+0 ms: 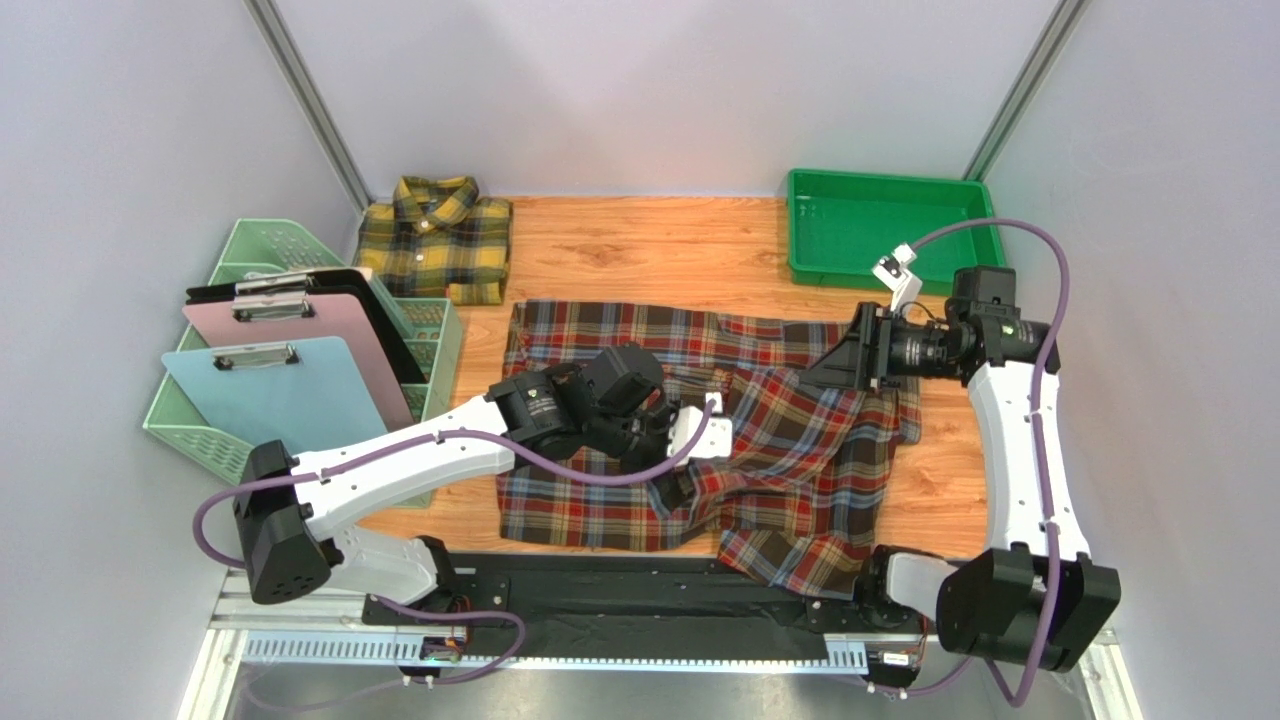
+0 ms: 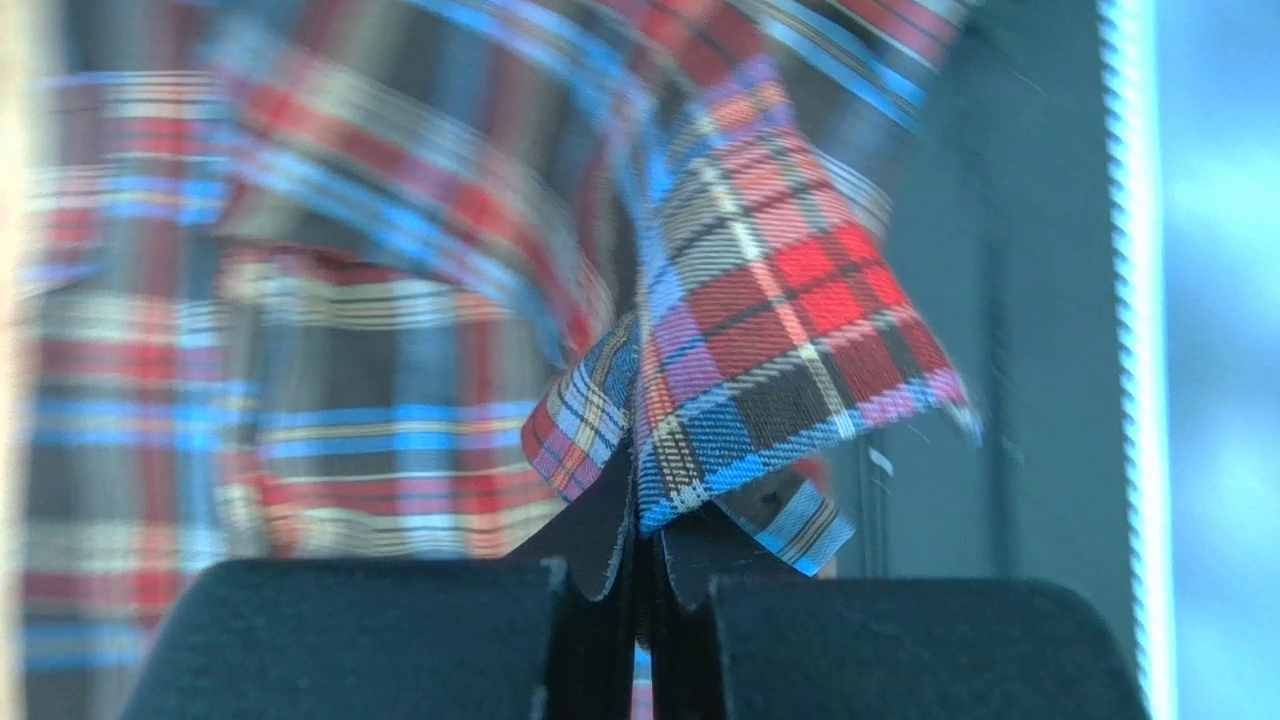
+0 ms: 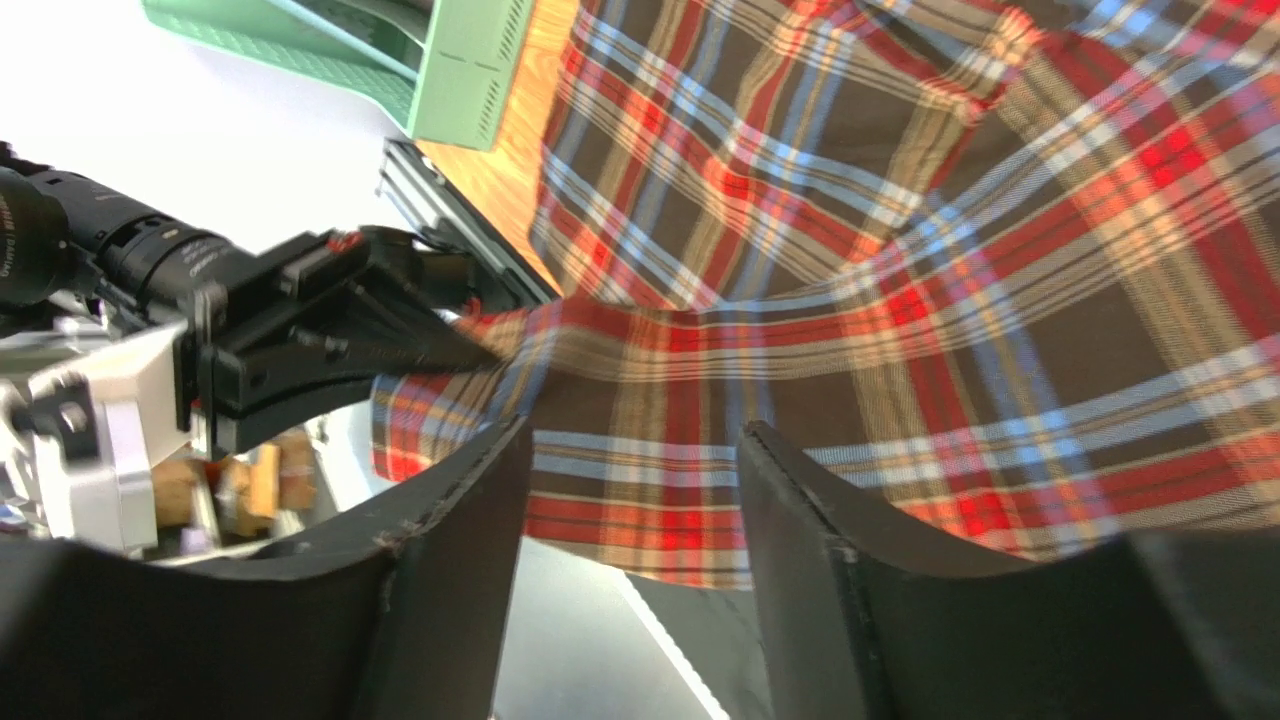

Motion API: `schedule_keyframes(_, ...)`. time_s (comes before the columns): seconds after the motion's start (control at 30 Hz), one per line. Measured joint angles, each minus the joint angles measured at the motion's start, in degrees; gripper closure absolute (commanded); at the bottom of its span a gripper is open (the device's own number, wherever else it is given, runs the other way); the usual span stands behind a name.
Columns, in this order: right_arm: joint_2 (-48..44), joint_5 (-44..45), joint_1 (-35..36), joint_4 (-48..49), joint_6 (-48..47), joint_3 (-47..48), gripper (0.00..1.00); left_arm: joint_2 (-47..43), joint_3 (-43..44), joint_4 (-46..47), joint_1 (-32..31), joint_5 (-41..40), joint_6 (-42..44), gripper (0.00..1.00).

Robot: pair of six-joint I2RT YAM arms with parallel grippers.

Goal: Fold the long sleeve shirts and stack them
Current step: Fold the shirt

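Status: roughly half complete, by my judgement. The yellow and dark check shirt lies folded, collar up, at the upper left of the counter; nothing is stacked on it. The red, brown and navy check shirt occupies the centre of the top view, its body spread flat on the left, its lower right portion rumpled and reaching the dark strip at the near edge. The left jaws, at frame centre, are pressed together on a raised fold of this red shirt, as the left wrist view confirms. The right jaws, right of centre over the shirt's upper edge, stand spread with a fold of cloth between them. Outstanding: finish folding the red shirt, then place it on the yellow one.
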Motion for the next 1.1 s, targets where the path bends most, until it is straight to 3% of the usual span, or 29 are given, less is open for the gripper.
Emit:
schedule_keyframes(0.17,4.8,-0.7,-0.9,-1.1,-5.6,1.9,0.41,0.5,2.7,-7.5,-2.9,6.4,2.1,1.00)
schedule_keyframes(0.33,16.3,1.5,-0.8,4.4,-6.1,2.9,0.43,4.9,10.3,-9.2,-1.7,9.1,-0.2,1.00)
schedule_keyframes(0.5,26.8,6.3,-1.0,5.7,-7.1,7.2,0.41,13.8,17.6,-8.5,11.4,13.7,-5.9,1.00)
schedule_keyframes(0.8,36.2,18.6,-1.2,6.0,-7.8,18.6,0.43,28.0,19.5,-7.3,37.3,16.8,-12.5,1.00)
schedule_keyframes(0.9,40.9,22.1,-1.2,6.0,-7.9,20.4,0.43,31.8,20.0,-7.0,42.7,17.0,-13.9,1.00)
schedule_keyframes(1.1,44.6,26.3,-1.2,4.7,-8.6,21.6,0.43,35.2,19.0,-7.0,47.2,17.4,-16.2,1.00)
